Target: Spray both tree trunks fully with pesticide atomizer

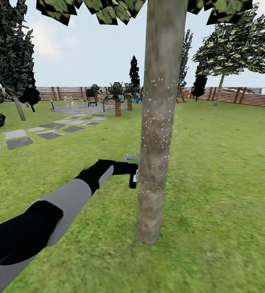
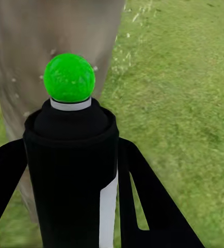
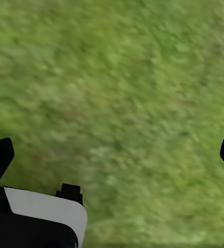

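Note:
A thick grey-brown tree trunk [image 1: 158, 122] rises straight ahead in the head view, dotted with white pesticide specks [image 1: 152, 122] across its whole width. My left gripper [image 1: 129, 169] is shut on the dark pesticide atomizer [image 1: 133, 176], held just left of the trunk near its lower part. In the left wrist view the atomizer [image 2: 70, 170] stands between the black fingers [image 2: 153, 201], its green dot [image 2: 69, 77] facing the speckled trunk [image 2: 50, 31]. A second tree [image 1: 230, 44] stands far back right by the fence. My right gripper [image 3: 114, 150] hangs open over grass.
Lawn [image 1: 222, 171] spreads all round the trunk. Grey stepping stones [image 1: 20, 142] lead back left to a paved circle [image 1: 79, 108] with a black grill [image 1: 91, 97]. Short palms [image 1: 117, 97] stand mid-distance. A brown slat fence [image 1: 246, 97] closes the far side.

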Robot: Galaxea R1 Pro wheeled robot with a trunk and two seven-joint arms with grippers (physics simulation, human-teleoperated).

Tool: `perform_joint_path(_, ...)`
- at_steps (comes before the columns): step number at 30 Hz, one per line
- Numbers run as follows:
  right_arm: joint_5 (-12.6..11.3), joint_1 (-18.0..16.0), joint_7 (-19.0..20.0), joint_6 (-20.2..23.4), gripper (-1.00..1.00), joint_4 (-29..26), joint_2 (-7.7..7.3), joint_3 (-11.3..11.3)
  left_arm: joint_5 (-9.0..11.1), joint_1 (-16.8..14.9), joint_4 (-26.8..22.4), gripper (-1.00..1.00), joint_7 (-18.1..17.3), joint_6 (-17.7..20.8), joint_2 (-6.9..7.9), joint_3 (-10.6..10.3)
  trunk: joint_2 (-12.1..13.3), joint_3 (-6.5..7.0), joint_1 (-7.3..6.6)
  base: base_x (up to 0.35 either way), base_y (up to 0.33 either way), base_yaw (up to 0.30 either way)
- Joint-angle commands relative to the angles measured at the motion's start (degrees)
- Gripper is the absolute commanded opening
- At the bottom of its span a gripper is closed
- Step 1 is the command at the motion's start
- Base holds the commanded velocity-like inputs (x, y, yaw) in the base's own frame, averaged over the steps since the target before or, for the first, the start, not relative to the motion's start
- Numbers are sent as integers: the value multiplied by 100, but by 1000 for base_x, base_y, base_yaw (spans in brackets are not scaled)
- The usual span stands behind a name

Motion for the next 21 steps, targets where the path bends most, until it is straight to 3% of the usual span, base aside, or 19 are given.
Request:
perform_joint_path(1,0,0,0,0,100,0,1,0,14,-1,66,-100,-1,-68,-1,8,-1,1,0,0,0,0)
perform_joint_path(12,0,1,0,-1,100,0,0,0,24,-1,473,-100,-1,-240,-1,-6,-1,1,0,0,0,0)
perform_joint_path(17,0,1,0,0,100,0,3,0,35,-1,-427,-100,14,-274,-1,-20,-1,1,0,0,0,0)
perform_joint_path(21,0,1,0,0,100,0,-2,0,31,-1,-947,-100,16,10,-1,-6,-1,1,0,0,0,0)
